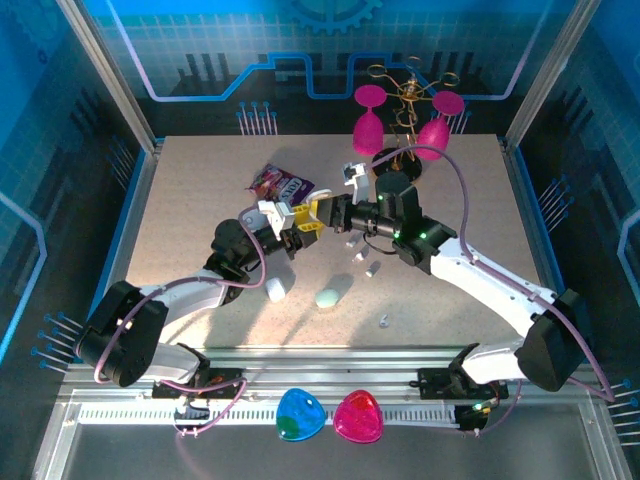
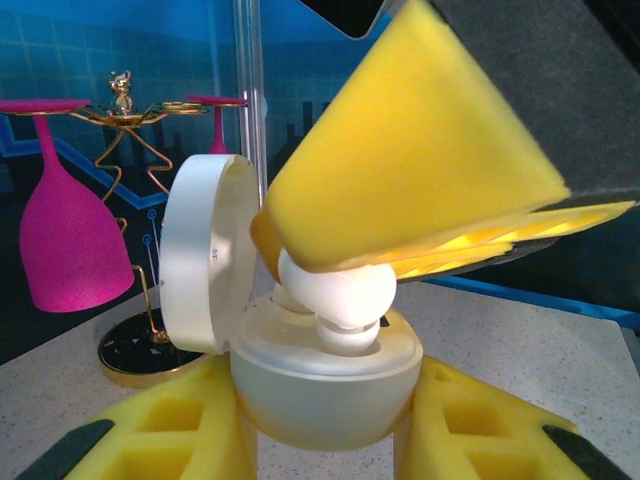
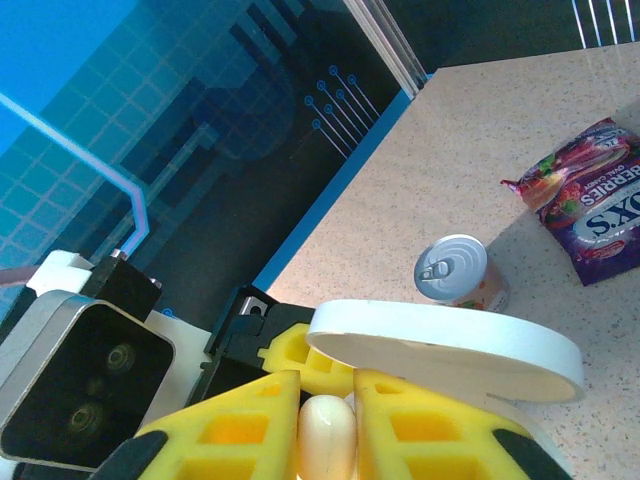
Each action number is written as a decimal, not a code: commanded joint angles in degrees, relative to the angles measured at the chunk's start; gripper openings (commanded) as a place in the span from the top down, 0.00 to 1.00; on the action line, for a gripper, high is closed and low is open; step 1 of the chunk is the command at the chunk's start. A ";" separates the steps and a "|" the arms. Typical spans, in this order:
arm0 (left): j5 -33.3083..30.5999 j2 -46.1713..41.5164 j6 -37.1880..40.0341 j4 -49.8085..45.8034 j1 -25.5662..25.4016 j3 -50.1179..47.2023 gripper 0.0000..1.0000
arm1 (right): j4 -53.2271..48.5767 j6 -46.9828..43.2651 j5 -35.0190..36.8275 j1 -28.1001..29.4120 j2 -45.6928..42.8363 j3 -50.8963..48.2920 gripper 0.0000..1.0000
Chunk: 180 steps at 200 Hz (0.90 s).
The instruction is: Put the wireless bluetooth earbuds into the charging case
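Observation:
My left gripper [image 2: 325,440] is shut on the white charging case [image 2: 325,385], one yellow pad on each side of its body. The case's round lid [image 2: 205,265] stands open toward the back. My right gripper [image 3: 328,440] is shut on a white earbud [image 3: 328,435]. In the left wrist view this earbud [image 2: 335,295] sits under the right gripper's yellow pads [image 2: 420,170], its lower end touching the case's top recess. The two grippers meet above the table's middle, left gripper [image 1: 298,222] and right gripper [image 1: 328,213]. Loose earbuds [image 1: 360,255] lie on the table just right of them.
A closed white case [image 1: 276,289] and a mint case [image 1: 328,297] lie nearer the front. A purple snack bag [image 3: 590,200] and a small can [image 3: 458,272] lie behind the grippers. A gold rack with pink glasses [image 1: 405,110] stands at the back.

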 commanded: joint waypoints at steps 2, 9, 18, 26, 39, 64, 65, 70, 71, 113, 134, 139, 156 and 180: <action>-1.16 0.00 0.76 1.30 -0.41 0.66 0.80 | 1.31 -0.41 0.00 -0.79 0.81 1.01 0.80; -1.18 -0.16 0.76 0.96 -0.41 0.81 0.80 | 1.21 -0.33 0.27 -0.81 0.76 0.70 0.80; -1.15 -0.37 0.73 0.85 -0.41 0.96 0.80 | 0.99 -0.25 0.54 -0.80 0.75 0.37 0.80; -1.12 -0.59 0.61 0.86 -0.41 1.01 0.80 | 0.78 -0.08 0.73 -0.80 0.79 0.30 0.79; -1.13 -0.75 0.50 0.60 -0.41 1.17 0.80 | 0.67 0.11 1.10 -0.80 0.84 0.07 0.78; -1.03 -0.91 0.43 0.41 -0.50 1.36 0.80 | -0.07 0.47 1.53 -0.80 1.23 0.29 0.75; -1.02 -0.95 0.42 0.41 -0.50 1.36 0.80 | -0.14 0.43 1.49 -0.84 1.21 0.29 0.74; -1.02 -1.01 0.41 0.41 -0.50 1.36 0.80 | -0.26 0.47 1.64 -0.81 1.20 0.34 0.73; -1.01 -1.00 0.41 0.41 -0.46 1.36 0.80 | -0.28 0.47 1.67 -0.80 1.19 0.36 0.73; -0.92 -1.85 0.61 -0.61 -0.59 1.44 0.80 | -1.37 0.32 3.37 -0.90 0.40 0.23 0.72; -1.03 -1.97 0.83 -0.95 -0.58 1.45 0.80 | -1.45 0.15 3.48 -0.85 -0.28 0.27 0.70; -1.05 -1.88 0.77 -0.97 -0.59 1.45 0.80 | -1.45 0.12 3.45 -0.85 -0.45 0.21 0.68; -1.09 -1.53 0.67 -0.57 -0.54 1.28 0.80 | -1.22 0.00 3.19 -0.82 -1.07 0.32 0.64; -1.37 -1.06 0.54 0.24 -0.58 1.10 0.80 | -0.85 -0.41 2.73 -0.81 -2.45 0.06 0.59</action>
